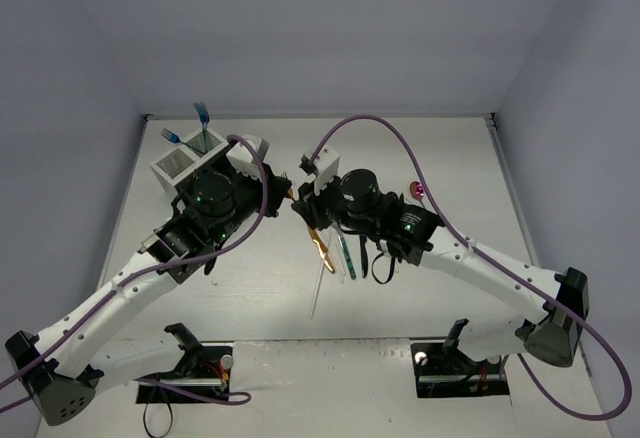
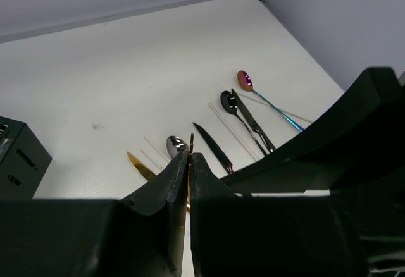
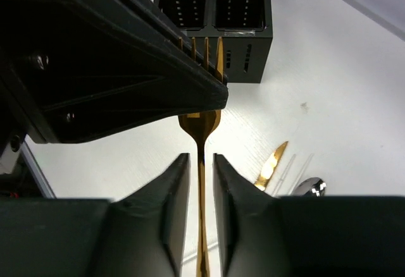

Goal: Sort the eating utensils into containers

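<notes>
A gold fork (image 3: 201,125) hangs in the air between my two grippers, above the table's middle. My left gripper (image 2: 190,157) is shut on its tine end, with the thin gold edge (image 2: 190,145) pinched between the jaws. My right gripper (image 3: 201,158) stands open around the handle, a narrow gap showing on each side. In the top view the two grippers meet at the fork (image 1: 293,196). The containers (image 1: 180,163) stand at the back left, with blue utensils (image 1: 203,116) upright in them. Their black bins (image 3: 215,11) lie just beyond the tines.
On the table below lie a gold knife (image 2: 140,166), a silver spoon (image 2: 175,144), a black knife (image 2: 212,147), a black spoon (image 2: 228,100) and a pink-purple spoon (image 2: 245,80). A clear plastic piece (image 1: 320,288) lies nearer the bases. Walls close in the table.
</notes>
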